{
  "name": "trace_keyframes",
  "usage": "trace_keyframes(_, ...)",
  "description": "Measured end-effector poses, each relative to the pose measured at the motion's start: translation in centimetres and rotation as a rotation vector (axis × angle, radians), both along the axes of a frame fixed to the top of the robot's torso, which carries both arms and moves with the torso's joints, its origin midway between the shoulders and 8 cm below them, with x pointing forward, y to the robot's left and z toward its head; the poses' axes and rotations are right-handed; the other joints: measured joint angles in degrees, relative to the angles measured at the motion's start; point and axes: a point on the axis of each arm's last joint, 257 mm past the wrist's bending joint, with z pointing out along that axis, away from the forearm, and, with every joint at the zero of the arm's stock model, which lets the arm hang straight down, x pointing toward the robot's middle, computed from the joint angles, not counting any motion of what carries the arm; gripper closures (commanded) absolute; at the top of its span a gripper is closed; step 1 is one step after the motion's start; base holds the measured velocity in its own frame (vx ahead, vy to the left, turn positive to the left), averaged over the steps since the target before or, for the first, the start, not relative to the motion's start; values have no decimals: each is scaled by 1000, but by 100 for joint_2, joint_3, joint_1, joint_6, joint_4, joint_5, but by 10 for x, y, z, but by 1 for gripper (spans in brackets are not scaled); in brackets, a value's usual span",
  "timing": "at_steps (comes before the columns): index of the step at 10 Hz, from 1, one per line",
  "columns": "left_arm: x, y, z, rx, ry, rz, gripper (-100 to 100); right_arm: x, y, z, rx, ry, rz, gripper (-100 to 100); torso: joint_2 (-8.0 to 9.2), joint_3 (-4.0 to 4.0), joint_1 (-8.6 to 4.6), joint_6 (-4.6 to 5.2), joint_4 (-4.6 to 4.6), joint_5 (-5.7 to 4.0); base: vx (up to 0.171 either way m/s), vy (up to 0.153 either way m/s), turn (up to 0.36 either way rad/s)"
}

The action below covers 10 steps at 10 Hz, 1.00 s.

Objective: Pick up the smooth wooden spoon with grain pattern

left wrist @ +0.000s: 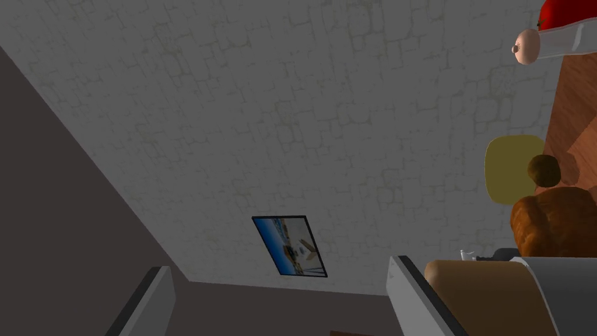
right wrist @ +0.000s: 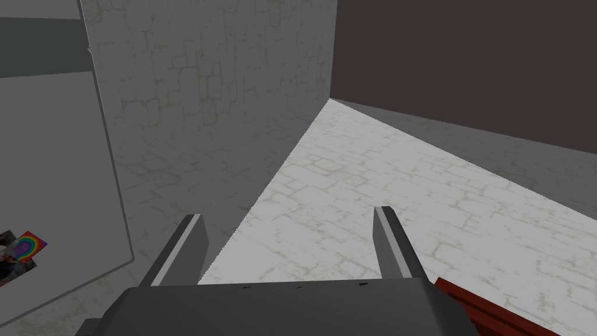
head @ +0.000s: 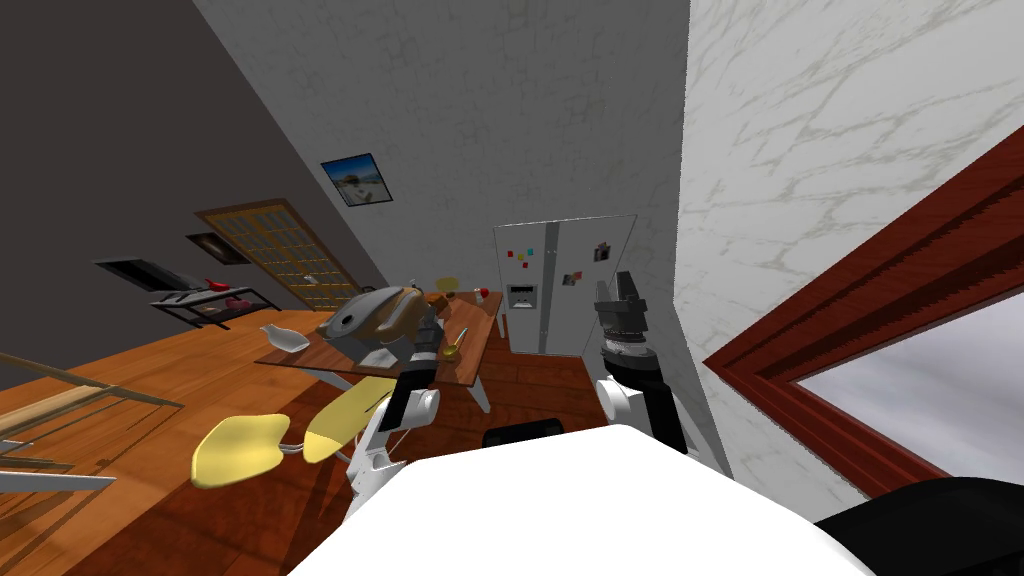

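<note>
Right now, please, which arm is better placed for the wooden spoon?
Left, probably: the left gripper is over the brown table near the tan wooden spoon; the right gripper is by the grey fridge.

The room is seen steeply from the head, rolled. Along the left gripper (left wrist: 278, 265), the table (left wrist: 577, 105) and framed picture (left wrist: 290, 246) are viewed, both shared with it. Along the right gripper (right wrist: 287, 213), the fridge (right wrist: 52, 175) is faced closely.

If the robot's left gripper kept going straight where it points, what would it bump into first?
The open left gripper points at the blue framed picture on the grey cracked wall. It would probably meet that first, though it looks far off.
</note>
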Motion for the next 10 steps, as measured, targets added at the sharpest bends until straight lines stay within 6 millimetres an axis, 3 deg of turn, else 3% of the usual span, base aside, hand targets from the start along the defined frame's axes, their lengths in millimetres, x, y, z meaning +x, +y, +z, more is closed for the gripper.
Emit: trace_keyframes(10, 53, 28, -71, -31, 255, 51, -100, 0, 0, 0, 0, 0, 0, 0, -8, -5, 3, 1, -2, 0, -27, 17, -28)
